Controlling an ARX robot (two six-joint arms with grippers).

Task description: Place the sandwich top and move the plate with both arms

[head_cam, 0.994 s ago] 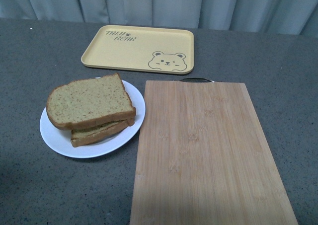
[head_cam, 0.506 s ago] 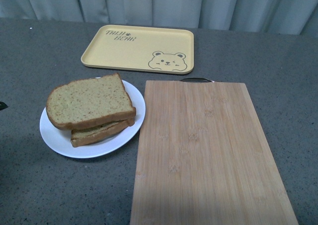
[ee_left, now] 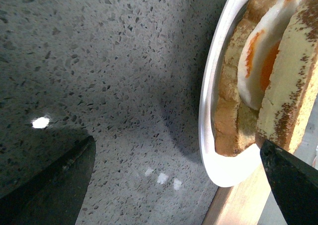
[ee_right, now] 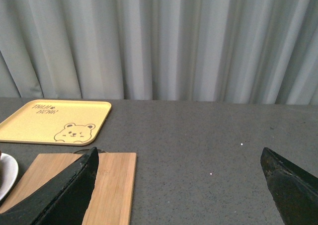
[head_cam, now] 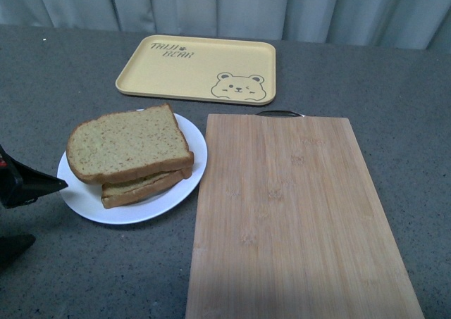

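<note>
The white plate (head_cam: 184, 132) sits left of centre on the table. On it the sandwich top (head_cam: 127, 146), a tan speckled slice, lies flat over a lower slice (head_cam: 141, 186). In the left wrist view a fried egg (ee_left: 261, 61) shows between the two slices (ee_left: 293, 86), above the plate's rim (ee_left: 206, 115). My left gripper (head_cam: 49, 211) is open at the picture's left edge, one fingertip (head_cam: 60, 184) just short of the plate's left rim and nothing between its fingers (ee_left: 49, 185). My right gripper (ee_right: 179, 185) is open and empty over bare table. It is out of the front view.
A bamboo cutting board (head_cam: 296, 213) lies right of the plate, almost touching it, its far corners visible. A yellow bear-printed tray (head_cam: 197, 69) sits behind the plate near the grey curtain (ee_right: 159, 41). The right wrist view shows the board (ee_right: 107, 185) and tray (ee_right: 49, 120).
My left gripper has come into the front view from the left edge and now stands beside the plate's left rim. The sandwich and plate have stayed put.
</note>
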